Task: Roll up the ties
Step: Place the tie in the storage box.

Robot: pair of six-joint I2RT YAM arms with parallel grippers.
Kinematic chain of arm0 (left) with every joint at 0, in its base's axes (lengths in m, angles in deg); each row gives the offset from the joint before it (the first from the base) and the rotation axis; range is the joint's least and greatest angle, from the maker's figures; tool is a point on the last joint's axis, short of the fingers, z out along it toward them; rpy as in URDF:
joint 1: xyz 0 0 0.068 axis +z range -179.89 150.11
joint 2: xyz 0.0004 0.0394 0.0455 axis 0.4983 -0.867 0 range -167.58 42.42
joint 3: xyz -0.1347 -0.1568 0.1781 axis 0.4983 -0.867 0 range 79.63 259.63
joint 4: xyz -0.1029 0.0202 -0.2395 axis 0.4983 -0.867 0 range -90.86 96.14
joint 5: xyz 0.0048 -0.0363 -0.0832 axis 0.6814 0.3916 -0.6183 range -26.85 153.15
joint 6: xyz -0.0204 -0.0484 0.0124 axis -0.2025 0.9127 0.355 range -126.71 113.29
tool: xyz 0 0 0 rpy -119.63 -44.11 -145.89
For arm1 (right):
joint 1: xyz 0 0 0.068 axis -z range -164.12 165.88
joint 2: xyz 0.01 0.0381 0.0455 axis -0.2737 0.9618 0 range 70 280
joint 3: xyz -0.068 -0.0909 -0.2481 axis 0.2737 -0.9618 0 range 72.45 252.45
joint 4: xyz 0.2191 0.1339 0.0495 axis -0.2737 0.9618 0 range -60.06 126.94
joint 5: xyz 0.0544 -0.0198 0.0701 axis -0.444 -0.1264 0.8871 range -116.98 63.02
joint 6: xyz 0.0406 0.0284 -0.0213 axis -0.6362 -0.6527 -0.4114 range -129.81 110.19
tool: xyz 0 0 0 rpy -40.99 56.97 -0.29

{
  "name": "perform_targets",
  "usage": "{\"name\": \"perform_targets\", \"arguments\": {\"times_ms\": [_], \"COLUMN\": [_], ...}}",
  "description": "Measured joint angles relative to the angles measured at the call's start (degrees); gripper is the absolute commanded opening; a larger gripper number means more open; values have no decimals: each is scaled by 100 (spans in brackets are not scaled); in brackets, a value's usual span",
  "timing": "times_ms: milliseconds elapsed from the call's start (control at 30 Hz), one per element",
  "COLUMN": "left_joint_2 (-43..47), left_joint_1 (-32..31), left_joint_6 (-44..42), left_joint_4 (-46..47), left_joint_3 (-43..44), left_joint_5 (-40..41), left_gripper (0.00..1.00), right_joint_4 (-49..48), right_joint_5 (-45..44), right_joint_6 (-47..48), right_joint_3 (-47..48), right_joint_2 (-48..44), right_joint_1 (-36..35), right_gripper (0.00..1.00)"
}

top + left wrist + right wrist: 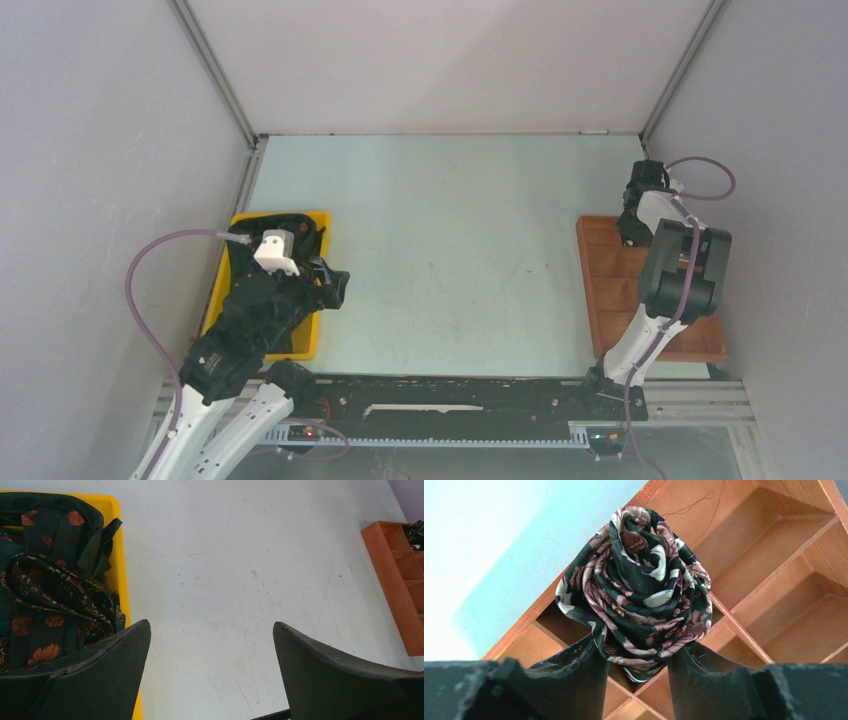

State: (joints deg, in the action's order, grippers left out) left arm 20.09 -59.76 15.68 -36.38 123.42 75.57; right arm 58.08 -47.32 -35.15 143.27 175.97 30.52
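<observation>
Between the right gripper (638, 657) jaws sits the rolled tie (639, 585), over the wooden compartment tray (774, 575); whether they grip it, I cannot tell. Released off-centre, the roll may catch a divider and unwind. Left gripper (212, 655) jaws are wide, empty, beside unrolled ties (50, 585) in the yellow bin (121, 580).

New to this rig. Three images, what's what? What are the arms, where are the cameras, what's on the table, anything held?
Two robot arms are bolted at the table's near edge. One picture looks down from above; the other two come from a camera on each wrist. On the left, a yellow bin holds a heap of loose ties; the left hand hangs open beside it, holding nothing. On the right is a wooden compartment tray. The right hand has a rolled tie between its fingers, over the tray.
</observation>
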Motion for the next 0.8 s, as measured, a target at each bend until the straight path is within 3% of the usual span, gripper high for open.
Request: {"name": "perform_targets", "arguments": {"times_ms": [267,433,500,633,800], "left_joint_2": [28,44,52,68,70], "left_joint_1": [0,-2,-2,-2,-2], "left_joint_6": [-2,-2,0,-2,-2], "left_joint_4": [0,0,0,0,0], "left_joint_3": [0,0,0,0,0], "left_joint_5": [46,52,68,83,87], "left_gripper": [98,98,98,98,98], "right_joint_4": [221,474,542,645,649], "right_joint_5": [-42,94,125,173,188], "right_joint_6": [57,59,59,76,52], "right_joint_3": [79,144,160,162,160], "right_joint_2": [-240,-579,-686,-841,-885], "right_joint_1": [-76,-205,-260,-275,-258], "right_gripper": [64,64,54,16,9]}}
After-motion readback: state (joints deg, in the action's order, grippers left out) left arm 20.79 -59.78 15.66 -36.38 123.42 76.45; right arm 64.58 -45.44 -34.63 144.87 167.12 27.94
